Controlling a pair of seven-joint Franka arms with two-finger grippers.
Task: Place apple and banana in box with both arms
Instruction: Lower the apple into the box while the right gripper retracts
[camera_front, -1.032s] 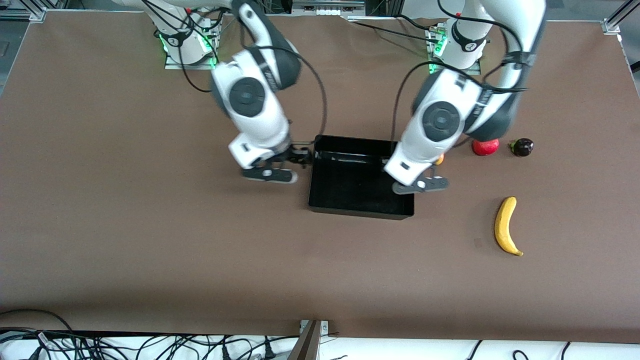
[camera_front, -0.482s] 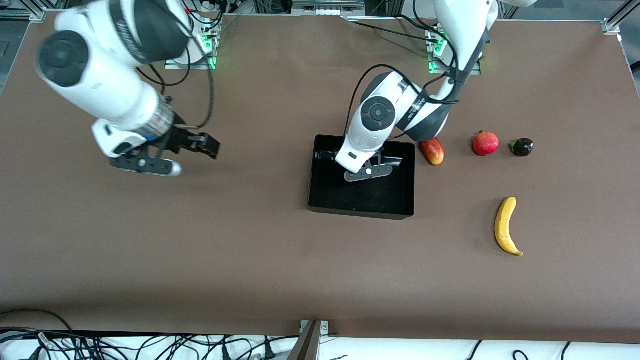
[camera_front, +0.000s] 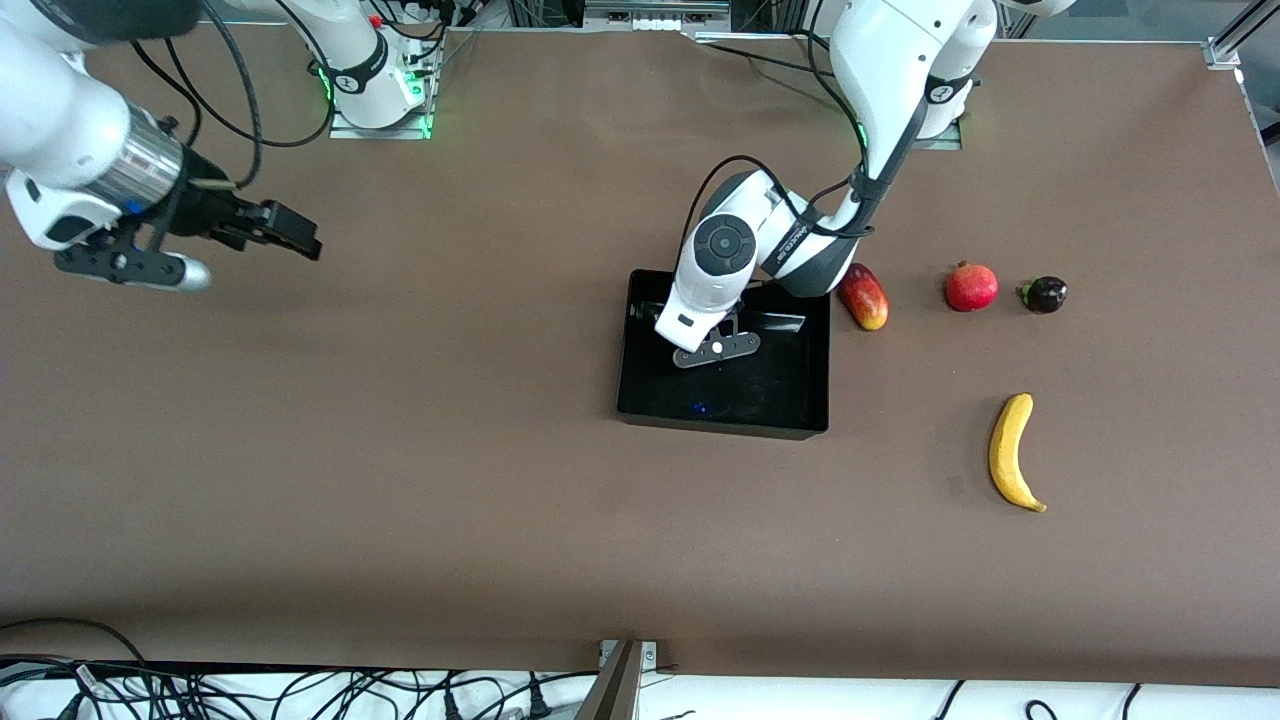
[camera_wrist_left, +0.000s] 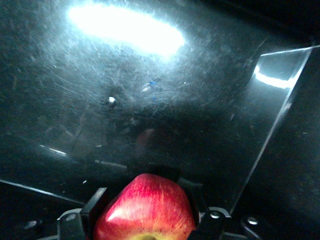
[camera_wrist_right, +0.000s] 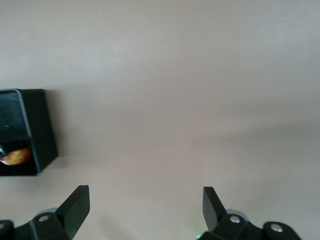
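The apple (camera_wrist_left: 145, 207), red with yellowish streaks, sits between the fingers of my left gripper (camera_wrist_left: 145, 195), which is shut on it. In the front view that gripper (camera_front: 715, 348) is low over the inside of the black box (camera_front: 722, 428), and the arm's hand hides the apple. The box's glossy floor (camera_wrist_left: 150, 100) fills the left wrist view. The banana (camera_front: 1010, 452) lies on the table toward the left arm's end, nearer the front camera than the box. My right gripper (camera_front: 285, 232) is open and empty over bare table at the right arm's end, seen also in its wrist view (camera_wrist_right: 146, 194).
A red-yellow mango (camera_front: 865, 298) lies right beside the box. A red pomegranate (camera_front: 971, 287) and a small dark fruit (camera_front: 1045, 294) lie in a row with it toward the left arm's end. A corner of the box (camera_wrist_right: 42, 127) shows in the right wrist view.
My right arm has swung away from the box to its own end of the table. My left gripper has moved from the box's edge to over the box's inside.
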